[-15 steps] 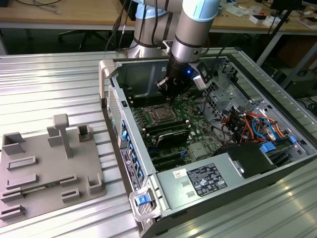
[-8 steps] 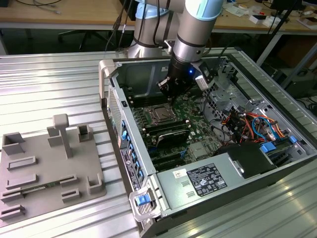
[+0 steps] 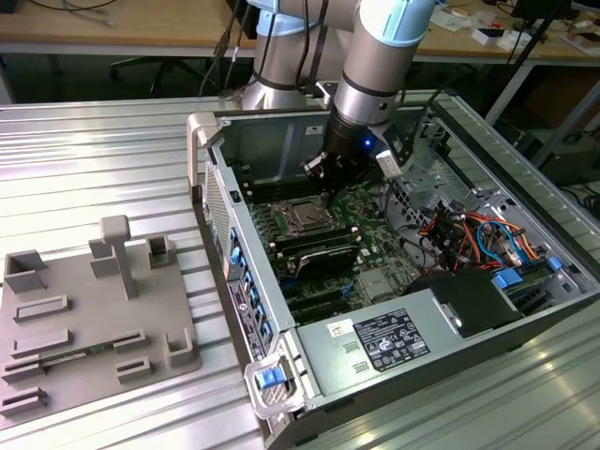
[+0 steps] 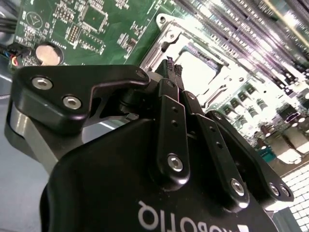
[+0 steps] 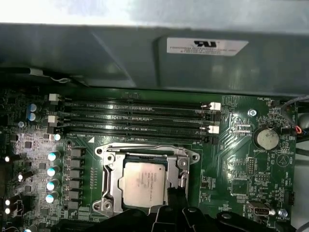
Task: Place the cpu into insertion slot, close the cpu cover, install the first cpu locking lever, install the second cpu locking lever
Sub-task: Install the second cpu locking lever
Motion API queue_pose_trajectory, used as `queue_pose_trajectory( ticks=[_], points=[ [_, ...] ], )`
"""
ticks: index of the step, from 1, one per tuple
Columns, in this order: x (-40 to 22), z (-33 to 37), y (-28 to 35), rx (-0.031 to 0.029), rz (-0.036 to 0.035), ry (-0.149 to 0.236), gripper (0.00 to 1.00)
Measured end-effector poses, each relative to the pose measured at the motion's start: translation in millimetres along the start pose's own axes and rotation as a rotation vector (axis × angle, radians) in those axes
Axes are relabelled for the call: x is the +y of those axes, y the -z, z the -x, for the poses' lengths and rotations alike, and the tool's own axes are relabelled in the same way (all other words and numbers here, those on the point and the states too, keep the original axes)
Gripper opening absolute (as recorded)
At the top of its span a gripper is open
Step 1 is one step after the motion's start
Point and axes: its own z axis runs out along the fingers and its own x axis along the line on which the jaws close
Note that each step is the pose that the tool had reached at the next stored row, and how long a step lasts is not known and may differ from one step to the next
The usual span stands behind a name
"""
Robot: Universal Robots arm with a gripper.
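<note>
**CPU (image 5: 143, 182) seated in the slot (image 5: 107, 170), with the cover (image 5: 179, 153) down around it and the gripper (image 5: 176, 192) at the socket's edge.**
From the first wrist view's left: the slot's silver rim, the chip's grey top showing through the cover's cut-out, then the fingertips, drawn together and apparently holding nothing, beside the frame. In the exterior view the gripper (image 3: 322, 171) hangs just above the slot (image 3: 302, 217). A lever likely wants a steady push along its arc, clear of the chip.

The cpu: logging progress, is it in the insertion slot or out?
In: the cpu lies flat inside the insertion slot's silver rim.
</note>
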Motion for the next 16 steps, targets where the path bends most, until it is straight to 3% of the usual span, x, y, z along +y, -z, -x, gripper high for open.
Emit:
queue_pose_trajectory(
  ticks=[8,16],
  points=[
    [-15.2,0.6,0.1,0.0077,0.0006,0.000,0.11],
    [-31.2,-0.2,0.4,0.0096,0.0008,0.000,0.11]
  ],
)
